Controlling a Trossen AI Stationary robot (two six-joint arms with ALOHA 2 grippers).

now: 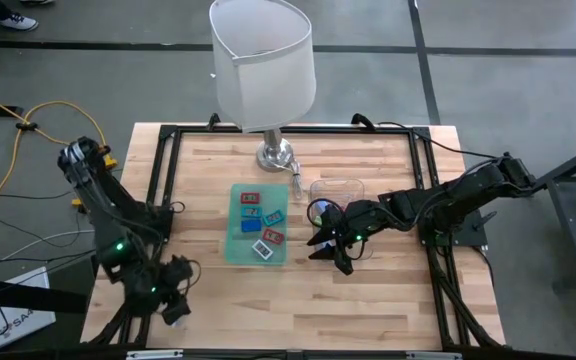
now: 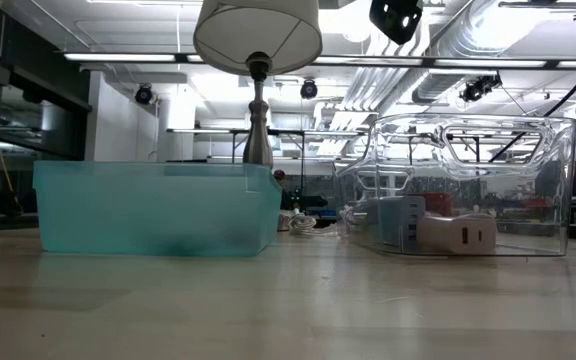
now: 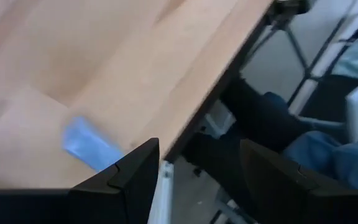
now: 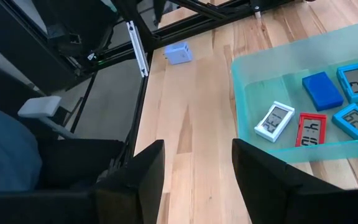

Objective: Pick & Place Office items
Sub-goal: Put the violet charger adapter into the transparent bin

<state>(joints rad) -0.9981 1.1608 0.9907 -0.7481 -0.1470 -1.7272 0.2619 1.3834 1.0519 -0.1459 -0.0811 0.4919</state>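
right pincer (image 1: 330, 250) hangs open between the teal bin (image 1: 238, 245) and clear tray (image 1: 340, 187); left pincer (image 1: 175, 297) open at the table's corner.

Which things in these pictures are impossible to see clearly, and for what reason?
- Teal tray, low view: its frosted wall hides the items inside.
- Clear tray, low view: reflections blur its contents; only a white and a blue piece are plain.
- Light blue piece, left wrist view: blurred, shape unclear.
- Display digits, high view: too small to read.
- Right gripper, high view: too small to show whether it holds anything.
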